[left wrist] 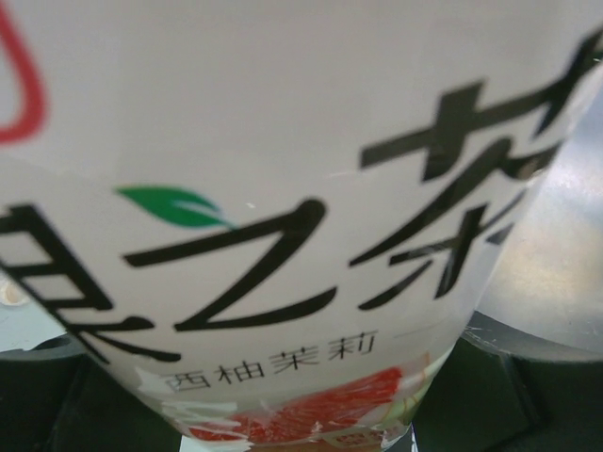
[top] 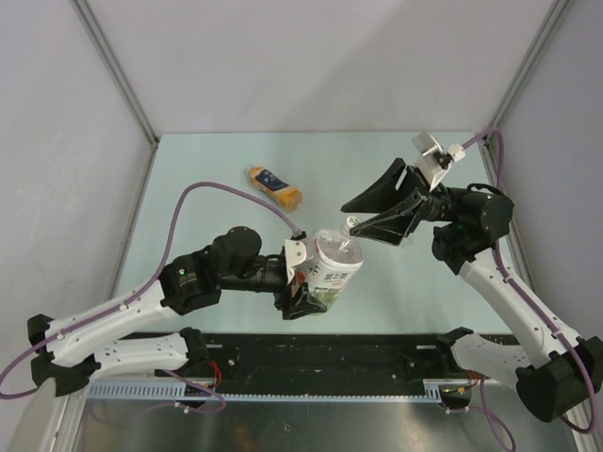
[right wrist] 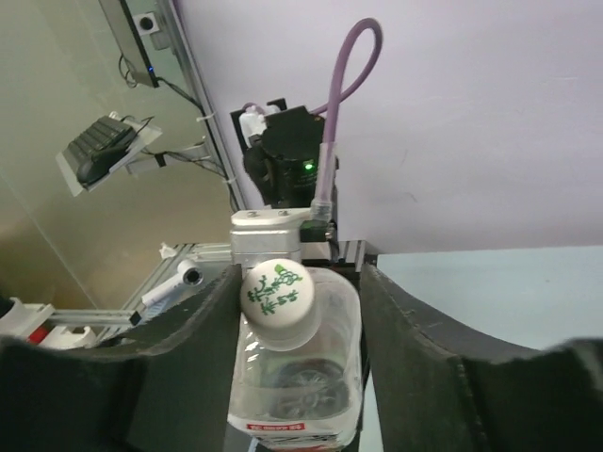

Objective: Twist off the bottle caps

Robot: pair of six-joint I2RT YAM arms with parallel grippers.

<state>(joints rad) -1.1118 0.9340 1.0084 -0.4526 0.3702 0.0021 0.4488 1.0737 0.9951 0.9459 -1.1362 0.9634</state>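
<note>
Open pale table [top: 405, 282] is left all around. Near the front edge, a clear plastic bottle [top: 336, 264] is clamped by the left gripper [top: 303, 279]. Its round whitish cap [right wrist: 276, 301], printed green, is straddled by the right gripper [top: 353, 218], whose jaws are parted with gaps on both sides. At 11 o'clock, an orange bottle [top: 274, 186] is seen lying flat.

You have the bottle [top: 336, 267] at centre, its cap [right wrist: 278, 303] inside the right gripper [top: 349, 216] (second bottle [top: 274, 186] behind, leftward)

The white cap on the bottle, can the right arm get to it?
Probably yes. The cap sits between the open fingers of the right tool with nothing in the way, and the left tool holds the bottle up for it.
</note>
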